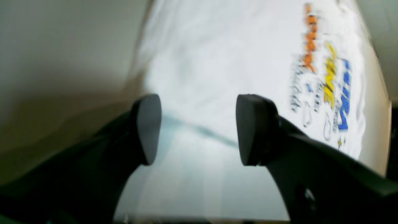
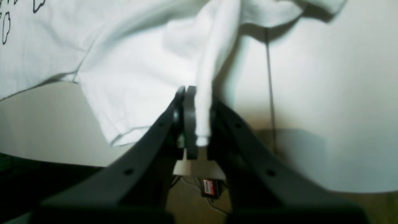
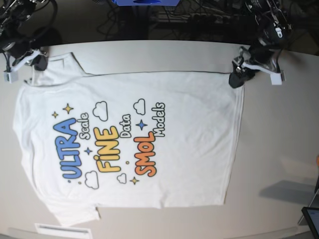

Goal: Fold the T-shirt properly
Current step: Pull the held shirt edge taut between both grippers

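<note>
Overhead, left end effector [image 1: 199, 129] gapes above T-shirt [image 3: 149, 144].

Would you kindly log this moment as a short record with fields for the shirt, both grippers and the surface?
shirt: T-shirt spread flat, print side up
left gripper: open, over the hem, holding nothing
right gripper: shut on a sleeve fold
surface: pale table, shirt covers most of it
fold state: no fold made yet
</note>
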You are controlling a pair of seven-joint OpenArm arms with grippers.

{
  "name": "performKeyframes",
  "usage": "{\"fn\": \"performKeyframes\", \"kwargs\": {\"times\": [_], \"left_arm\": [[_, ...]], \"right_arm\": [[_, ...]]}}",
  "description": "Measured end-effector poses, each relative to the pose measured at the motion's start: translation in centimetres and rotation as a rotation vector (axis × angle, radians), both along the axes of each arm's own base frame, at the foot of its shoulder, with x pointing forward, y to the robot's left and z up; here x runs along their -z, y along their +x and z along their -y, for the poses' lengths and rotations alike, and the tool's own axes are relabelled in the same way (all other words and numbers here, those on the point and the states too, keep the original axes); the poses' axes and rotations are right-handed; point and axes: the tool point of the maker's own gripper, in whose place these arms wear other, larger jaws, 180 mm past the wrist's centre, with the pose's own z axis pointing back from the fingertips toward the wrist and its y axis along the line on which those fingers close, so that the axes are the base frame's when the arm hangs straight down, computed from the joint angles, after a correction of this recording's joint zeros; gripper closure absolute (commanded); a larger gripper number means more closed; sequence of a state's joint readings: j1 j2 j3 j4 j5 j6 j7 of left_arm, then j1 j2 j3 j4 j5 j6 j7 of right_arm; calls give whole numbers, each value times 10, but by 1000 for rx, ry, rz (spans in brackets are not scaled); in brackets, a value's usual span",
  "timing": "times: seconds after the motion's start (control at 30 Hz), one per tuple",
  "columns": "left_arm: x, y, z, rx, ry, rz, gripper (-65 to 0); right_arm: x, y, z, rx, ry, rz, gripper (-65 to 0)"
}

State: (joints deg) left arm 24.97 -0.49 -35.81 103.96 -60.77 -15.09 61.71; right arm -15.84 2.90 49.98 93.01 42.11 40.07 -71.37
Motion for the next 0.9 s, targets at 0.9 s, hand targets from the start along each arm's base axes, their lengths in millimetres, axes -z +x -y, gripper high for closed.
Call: {"fn": "performKeyframes", "kwargs": {"times": [0.9], "left_arm": [[26,5,-6,-202,-300,3,-386]], "right_arm": [[1,6,-20,-57,32,16,0]]}}
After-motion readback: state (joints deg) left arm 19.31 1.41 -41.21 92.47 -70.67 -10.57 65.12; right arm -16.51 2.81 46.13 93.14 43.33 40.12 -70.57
